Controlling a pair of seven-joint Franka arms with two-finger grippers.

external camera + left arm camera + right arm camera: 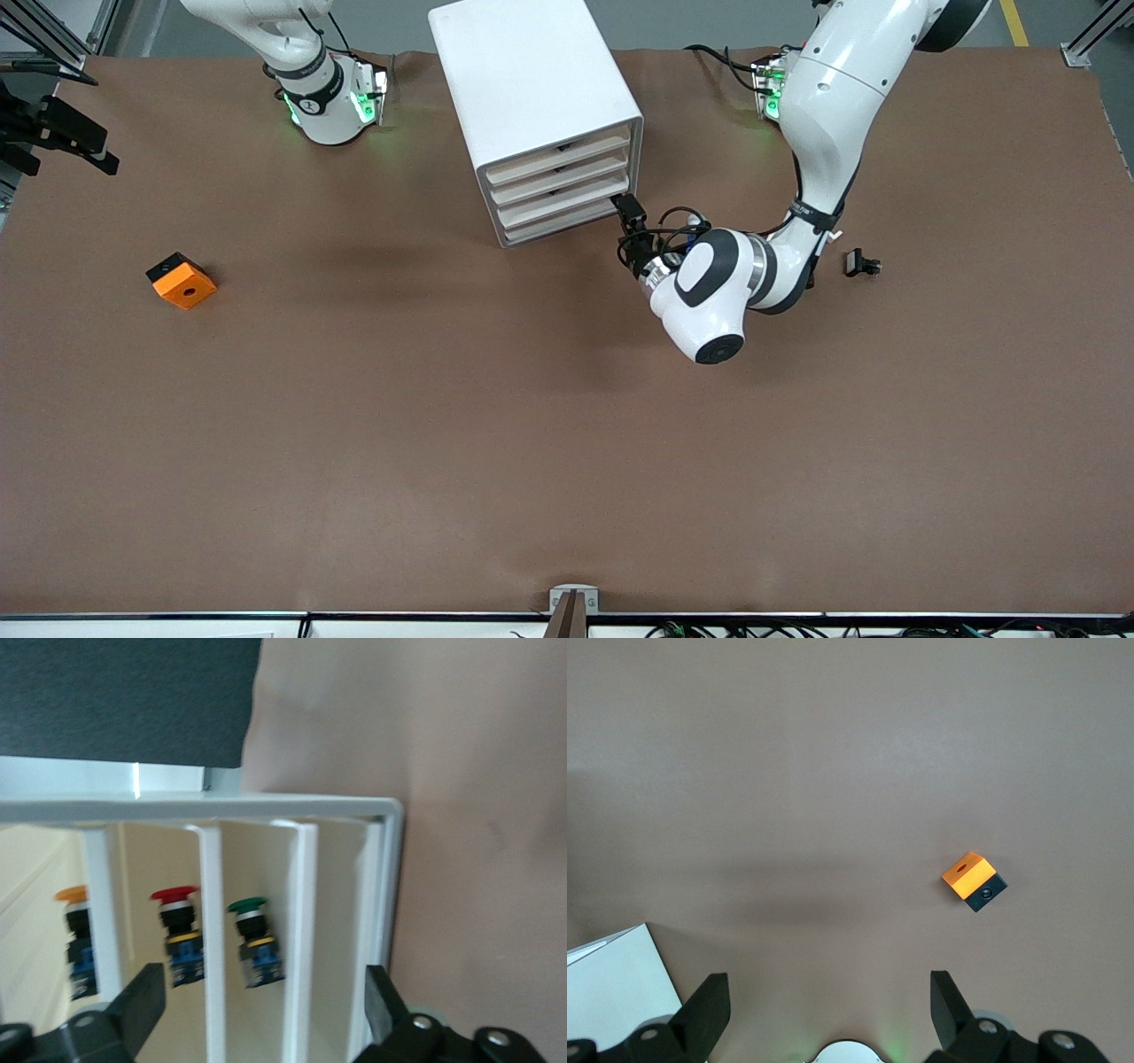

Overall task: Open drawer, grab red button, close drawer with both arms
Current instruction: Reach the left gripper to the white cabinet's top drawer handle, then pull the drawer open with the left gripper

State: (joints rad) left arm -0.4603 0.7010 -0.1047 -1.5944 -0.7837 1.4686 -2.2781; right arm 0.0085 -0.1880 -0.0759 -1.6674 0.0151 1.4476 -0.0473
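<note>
- The left gripper (pixel 631 211) hovered at the drawer cabinet (pixel 532 97), fingers (pixel 142 1001) spread wide, apparently lined up to hook a drawer front.
- The red button (pixel 177 935) sat inside, between dividers beside a green one (pixel 252 939).
- The right gripper (pixel 824 1010) waited high above the tabletop (pixel 567 443), fingers apart, off to one side of the orange block (pixel 973 880).

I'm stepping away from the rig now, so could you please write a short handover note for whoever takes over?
Left gripper: open, at the front of the white drawer cabinet, holding nothing.
Right gripper: open, empty, waiting high above the table.
Red button: inside the cabinet, between an orange-capped and a green-capped one.
Done: left arm has reached the drawers.
Left: pull the drawer out, take the red button, close the drawer.
</note>
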